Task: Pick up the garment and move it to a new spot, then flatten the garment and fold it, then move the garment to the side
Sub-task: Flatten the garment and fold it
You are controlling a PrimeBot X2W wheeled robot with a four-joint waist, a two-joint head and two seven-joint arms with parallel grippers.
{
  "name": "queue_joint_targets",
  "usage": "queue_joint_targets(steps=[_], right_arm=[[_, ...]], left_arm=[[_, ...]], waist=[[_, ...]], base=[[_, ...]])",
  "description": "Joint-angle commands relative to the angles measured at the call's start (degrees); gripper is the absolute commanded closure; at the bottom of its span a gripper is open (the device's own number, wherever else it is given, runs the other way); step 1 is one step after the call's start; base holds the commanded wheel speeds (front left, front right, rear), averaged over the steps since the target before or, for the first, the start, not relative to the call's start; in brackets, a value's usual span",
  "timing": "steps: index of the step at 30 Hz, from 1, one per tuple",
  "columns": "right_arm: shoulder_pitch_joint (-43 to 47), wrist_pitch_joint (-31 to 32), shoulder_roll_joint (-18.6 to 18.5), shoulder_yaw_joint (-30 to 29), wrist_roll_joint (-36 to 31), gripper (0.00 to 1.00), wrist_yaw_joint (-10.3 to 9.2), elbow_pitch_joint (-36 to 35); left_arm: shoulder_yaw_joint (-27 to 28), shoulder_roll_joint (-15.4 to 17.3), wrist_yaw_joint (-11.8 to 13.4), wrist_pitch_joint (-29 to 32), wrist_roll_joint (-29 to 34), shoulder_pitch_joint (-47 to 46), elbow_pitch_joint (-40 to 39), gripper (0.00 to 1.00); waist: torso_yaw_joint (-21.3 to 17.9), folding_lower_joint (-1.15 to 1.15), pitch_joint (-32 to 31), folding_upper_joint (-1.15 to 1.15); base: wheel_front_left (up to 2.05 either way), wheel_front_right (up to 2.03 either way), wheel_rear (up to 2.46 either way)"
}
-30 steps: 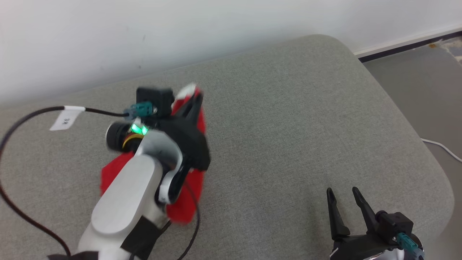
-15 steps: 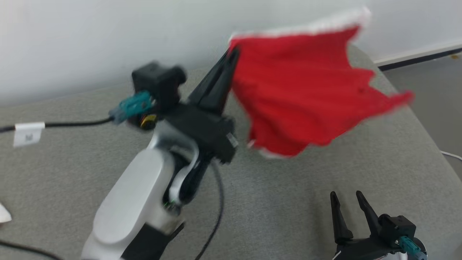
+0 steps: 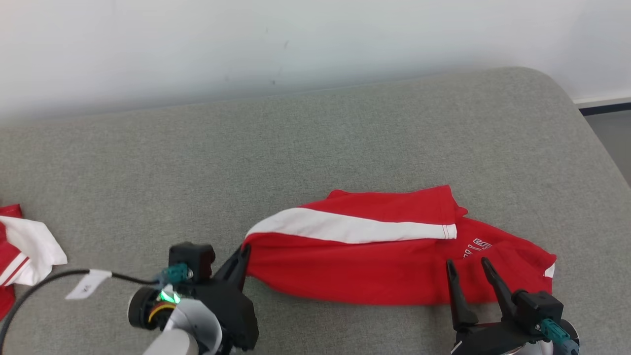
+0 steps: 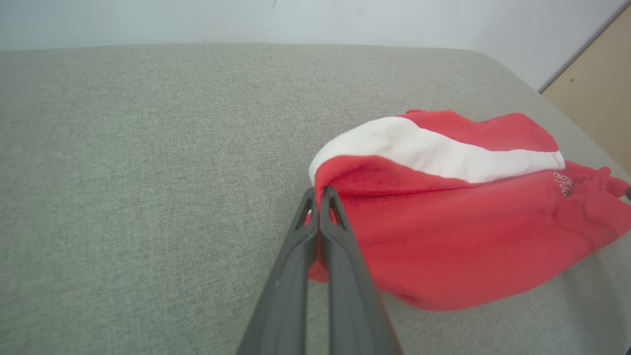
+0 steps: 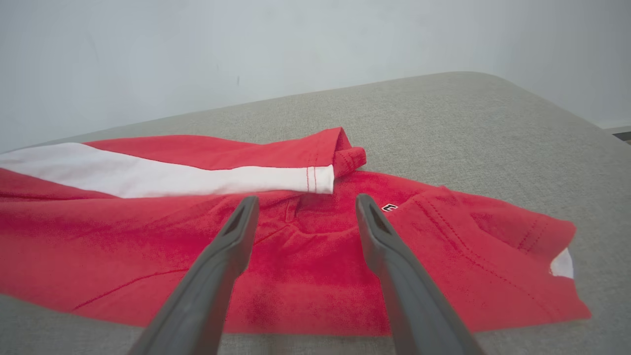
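Note:
A red garment (image 3: 374, 261) with a white stripe and small white lettering lies spread on the grey cushion (image 3: 315, 148), right of centre. My left gripper (image 3: 244, 251) is shut on the garment's left edge; the left wrist view shows the fingers pinching the red garment (image 4: 443, 222) at the left gripper (image 4: 318, 193). My right gripper (image 3: 467, 264) hovers open over the garment's near right edge. In the right wrist view the right gripper (image 5: 305, 201) stands spread above the red garment (image 5: 296, 256), touching nothing.
Another red and white cloth (image 3: 19, 251) lies at the cushion's left edge. A black cable with a white tag (image 3: 84, 285) trails from my left wrist. A white wall (image 3: 246, 44) backs the cushion, with floor (image 3: 609, 143) past its right end.
The garment was lifted and swung through the air to the right by my left gripper, and now lies spread on the cushion. The head camera has shifted. The right gripper stays open.

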Motion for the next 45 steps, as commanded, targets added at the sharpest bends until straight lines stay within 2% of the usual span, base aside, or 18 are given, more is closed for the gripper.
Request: queue_joint_targets(steps=[1,2,3,4,5,6,7,11,19,27,31,37,39,41,42,43,44,45], right_arm=[[-0.3,0.1,-0.1,0.1,-0.1,0.00,-0.13,-0.3],[-0.2,0.2,-0.1,0.0,-0.2,0.00,-0.13,-0.4],[0.0,0.3,-0.1,-0.1,-0.4,0.00,-0.13,-0.5],[0.0,0.3,-0.1,-0.1,-0.4,0.00,-0.13,-0.5],[0.2,0.5,-0.1,-0.3,-0.6,0.00,-0.13,-0.6],[0.3,0.7,-0.1,-0.4,-0.7,0.00,-0.13,-0.8],[0.3,1.1,-0.1,-0.6,-0.9,0.00,-0.13,-1.1],[-0.2,3.4,-0.1,-1.9,-1.8,0.00,-0.13,-3.2],[0.8,7.4,-0.1,-4.0,-3.0,0.00,-0.13,-8.0],[2.0,9.0,-0.1,-3.3,-2.3,0.00,-0.13,-10.2],[2.6,9.3,-0.1,-2.8,-1.8,0.00,-0.13,-10.2],[2.4,9.3,-0.1,-2.1,-1.5,0.00,-0.13,-10.2],[2.4,9.3,-0.1,-2.0,-1.5,0.00,-0.13,-10.3],[2.5,9.2,-0.1,-2.1,-1.6,0.00,-0.13,-10.3],[2.5,9.2,-0.1,-2.1,-1.5,0.00,-0.13,-10.3],[2.4,9.2,-0.1,-2.1,-1.5,0.00,-0.13,-10.4],[2.4,9.2,-0.1,-2.1,-1.4,0.00,-0.13,-10.4],[2.3,9.2,-0.1,-2.0,-1.3,0.00,-0.13,-10.5]], left_arm=[[-0.4,-0.4,0.3,-1.4,0.6,1.8,0.4,1.00],[-0.7,-0.5,0.4,-2.0,0.8,2.4,0.5,0.87],[-0.9,-0.6,0.5,-2.6,1.0,3.0,0.6,0.67],[-0.9,-0.6,0.5,-2.6,1.0,3.0,0.6,0.67],[-1.2,-0.6,0.6,-3.2,1.4,3.7,0.6,0.30],[-1.6,-0.7,0.8,-3.7,1.5,4.4,0.4,0.00],[-1.9,-0.8,0.9,-4.1,1.7,5.2,0.2,0.00],[-3.2,-1.2,1.0,-3.7,1.3,7.9,-1.2,0.00],[-6.7,0.0,-2.7,2.9,-2.7,12.8,-7.4,0.00],[-2.0,3.3,3.4,2.2,-0.3,10.5,-11.0,0.00],[-3.4,4.4,2.9,3.4,2.3,7.0,-9.6,0.00],[-7.5,2.8,1.0,4.2,5.9,2.5,-5.3,0.00],[-8.1,2.2,0.7,3.8,6.6,1.4,-3.3,0.19],[-8.8,1.7,0.8,3.2,7.3,0.3,-1.1,0.17],[-9.0,1.4,1.0,3.0,7.8,-0.1,0.1,0.27],[-9.3,1.1,1.0,2.6,8.3,-0.6,1.2,0.51],[-9.6,0.8,1.0,2.2,8.7,-1.1,2.1,0.55],[-10.2,0.7,0.9,1.8,9.5,-1.5,2.8,0.94]], waist=[[0.4,0.00,-0.4,0.00],[0.4,0.00,-0.5,0.00],[0.4,0.00,-0.6,0.00],[0.4,0.00,-0.6,0.00],[0.4,0.00,-0.7,0.00],[0.4,0.00,-0.8,0.00],[0.4,0.00,-0.8,0.00],[0.6,0.00,-1.0,0.00],[1.6,0.00,-1.5,0.00],[1.4,0.00,-2.3,0.00],[1.1,0.00,-2.6,0.00],[0.4,0.00,-2.7,0.00],[0.2,0.00,-2.6,0.00],[0.1,0.00,-2.4,0.00],[0.1,0.00,-2.4,0.00],[0.0,0.00,-2.2,0.00],[0.0,0.00,-2.1,0.00],[0.0,0.00,-1.9,0.00]], base=[[0.00,0.00,0.00],[0.00,0.00,0.00],[0.00,0.00,0.00],[0.00,0.00,0.00],[0.00,0.00,0.00],[0.00,0.00,0.00],[0.00,0.00,0.00],[0.00,0.00,0.00],[0.00,0.00,0.00],[0.00,0.00,0.00],[0.00,0.00,0.00],[0.00,0.00,0.00],[0.00,0.00,0.00],[0.00,0.00,0.00],[0.00,0.00,0.00],[0.00,0.00,0.00],[0.00,0.00,0.00],[0.00,0.00,0.00]])
